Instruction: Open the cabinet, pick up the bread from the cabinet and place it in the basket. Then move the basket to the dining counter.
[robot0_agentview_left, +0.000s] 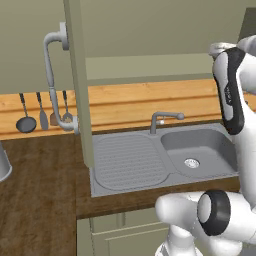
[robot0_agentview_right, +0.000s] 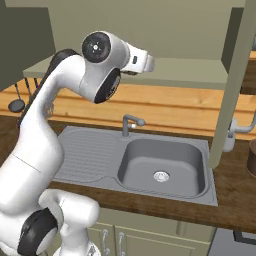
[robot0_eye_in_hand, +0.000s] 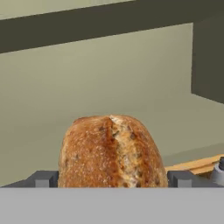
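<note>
So the kitchen here has a dark wood counter (robot0_agentview_left: 40, 200) with a grey steel sink (robot0_agentview_right: 160, 165) set into it, ribbed drainboard on one side, basin with a round drain on the other, and a small grey faucet (robot0_agentview_left: 162, 119) at the back edge. Behind that runs a lighter wood backsplash with a few dark utensils (robot0_agentview_left: 26, 120) hanging on it, then plain olive wall. The cabinet door (robot0_agentview_left: 80, 85) stands swung out edge-on over the counter, its curved grey bar handle (robot0_agentview_left: 52, 75) showing on the far side, so that thin panel cuts right across the space beside the drainboard. In the right base view the arm arches up over the sink with its wrist pointing toward the pale shelf at the back. From the hand view, the bread (robot0_eye_in_hand: 111, 151) sits big and crusty right between the two dark tips of the gripper (robot0_eye_in_hand: 113, 178), which stands spread wide with a tip just off each side of the loaf; can't tell if they're touching it. A dark brown rounded thing (robot0_agentview_right: 251, 157) pokes in at the counter's right edge, too cropped to identify.
</note>
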